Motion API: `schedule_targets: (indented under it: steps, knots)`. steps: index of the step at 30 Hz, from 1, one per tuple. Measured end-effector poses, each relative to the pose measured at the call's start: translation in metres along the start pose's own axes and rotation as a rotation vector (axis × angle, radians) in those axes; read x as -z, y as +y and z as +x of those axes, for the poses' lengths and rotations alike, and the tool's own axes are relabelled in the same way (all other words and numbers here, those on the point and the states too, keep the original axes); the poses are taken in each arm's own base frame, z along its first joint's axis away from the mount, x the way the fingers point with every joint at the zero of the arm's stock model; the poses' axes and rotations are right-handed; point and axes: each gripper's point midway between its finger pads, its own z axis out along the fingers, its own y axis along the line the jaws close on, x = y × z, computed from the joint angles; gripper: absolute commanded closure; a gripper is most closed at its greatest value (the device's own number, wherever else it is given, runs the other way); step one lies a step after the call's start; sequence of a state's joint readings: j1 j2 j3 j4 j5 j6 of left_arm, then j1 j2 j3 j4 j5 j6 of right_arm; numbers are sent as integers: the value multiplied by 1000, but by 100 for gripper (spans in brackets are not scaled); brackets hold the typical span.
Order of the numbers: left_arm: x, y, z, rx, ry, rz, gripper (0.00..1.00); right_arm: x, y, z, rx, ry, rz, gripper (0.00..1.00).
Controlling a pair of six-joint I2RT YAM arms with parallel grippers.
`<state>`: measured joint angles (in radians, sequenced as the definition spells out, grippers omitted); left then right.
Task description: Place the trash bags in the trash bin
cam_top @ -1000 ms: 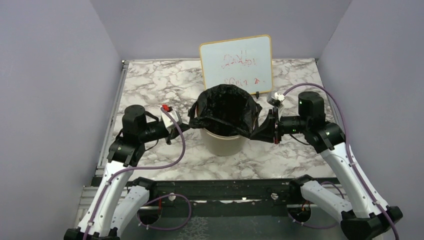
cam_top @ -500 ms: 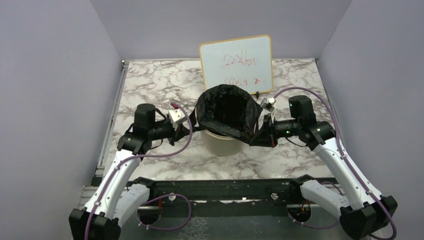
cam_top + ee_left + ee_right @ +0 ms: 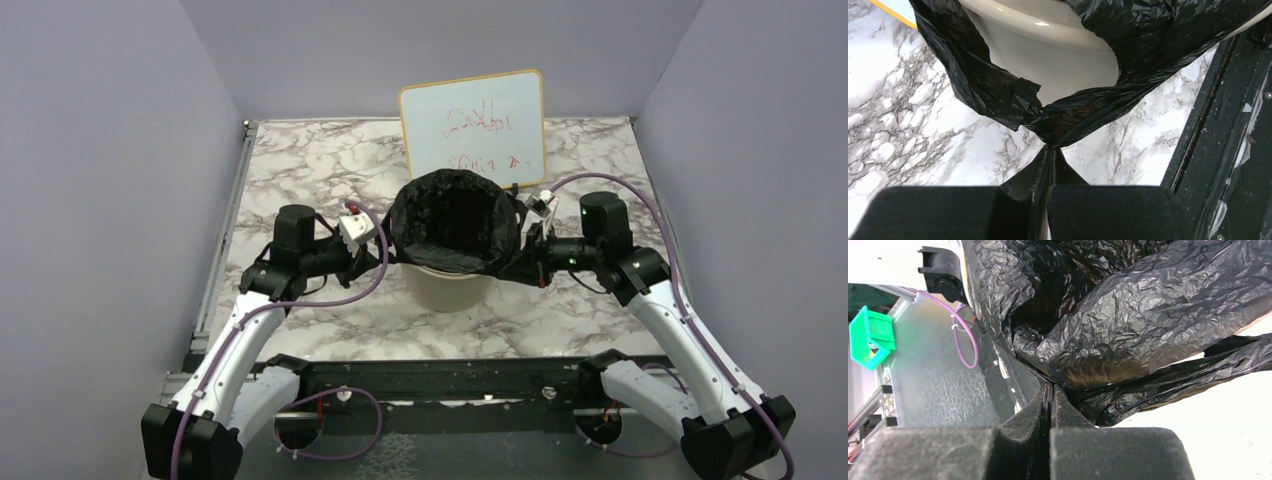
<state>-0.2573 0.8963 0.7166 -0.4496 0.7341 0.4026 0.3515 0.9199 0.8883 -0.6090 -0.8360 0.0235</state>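
i hold the trash bag (image 3: 455,225) from both sides. my left gripper (image 3: 1050,150) is pinched tight on a twisted fold of the black plastic, with the fingertips meeting and only the film between them. this is just beside the left wall of the trash bin (image 3: 447,288). from the left wrist view the bag's edge hangs off the rolled rim and is drawn down to a point at my fingers, with bare cream wall showing in the gap above the fold. my right gripper (image 3: 1051,387) is clamped the same way on a bunched fold at the bin's right side, and crinkled glossy plastic balloons above its fingers

the bin stands upright about midway between the left and right edges of the marble worktop (image 3: 300,160), nearer the near edge than the far one. the bag's mouth is spread open over the top of the bin. from above, black plastic covers most of the rim and lines the inside, while the lower wall stays bare cream. a whiteboard (image 3: 474,125) with red writing stands just behind the bin, toward the far edge. i cannot tell whether the two touch
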Motion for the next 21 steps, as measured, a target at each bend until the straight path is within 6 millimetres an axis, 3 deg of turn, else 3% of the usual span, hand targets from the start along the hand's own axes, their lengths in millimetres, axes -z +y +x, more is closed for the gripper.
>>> schedule_targets:
  steps: [9, 10, 13, 17, 19, 21]
  knots:
    - [7, 2, -22, -64, -83, -37, 100, -2, -3, 8, -26, 20, 1, 94]
    - [7, 2, -22, -63, -88, -40, 97, -3, -3, 10, -29, 24, 0, 92]
    - [5, 2, -19, -36, -85, -41, 64, -5, -6, 13, -48, 37, 3, 83]
    - [8, 5, -23, 11, -98, -77, 52, -5, -9, 16, -61, 45, 20, 64]
    - [14, 6, -30, 25, -123, -109, 46, -3, -7, 14, -59, 37, 22, 59]
    - [22, 5, -38, 35, -155, -144, 33, 0, -3, 11, -49, 18, 22, 56]
